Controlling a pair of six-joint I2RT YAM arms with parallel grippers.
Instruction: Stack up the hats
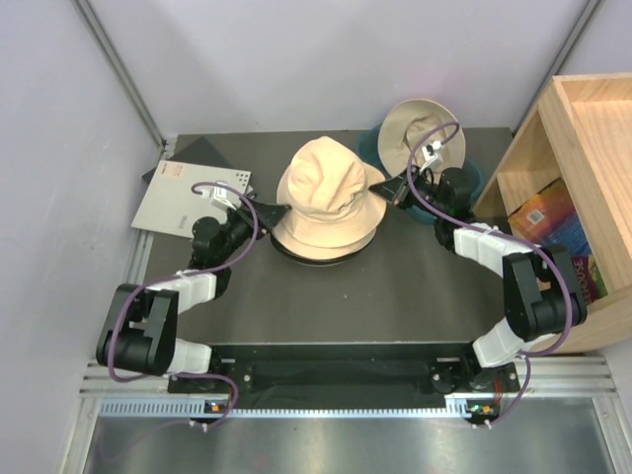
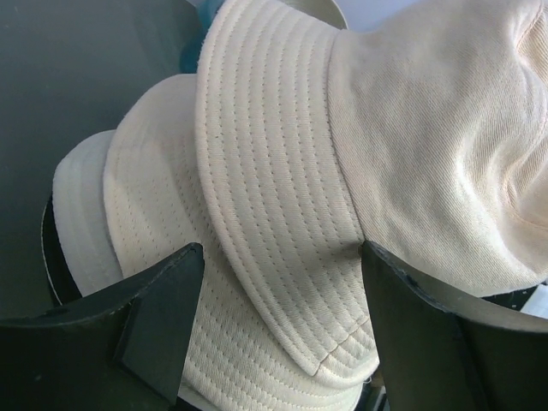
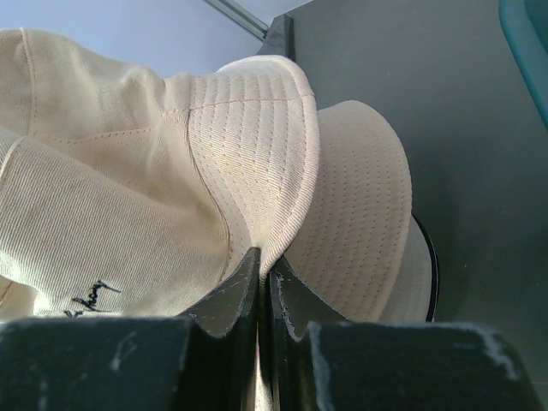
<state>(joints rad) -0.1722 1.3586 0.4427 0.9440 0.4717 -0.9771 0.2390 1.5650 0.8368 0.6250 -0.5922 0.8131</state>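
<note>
Several lower hats (image 1: 326,247) mostly hidden beneath top cream hat (image 1: 331,178).

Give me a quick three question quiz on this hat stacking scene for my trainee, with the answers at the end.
1. True or false: the right fingers are pinching the brim of the top cream hat.
2. Which fingers stand open around that brim? A: left fingers. B: right fingers.
3. What colour is the bottom hat in the stack?
Key: 1 true; 2 A; 3 black.
</note>
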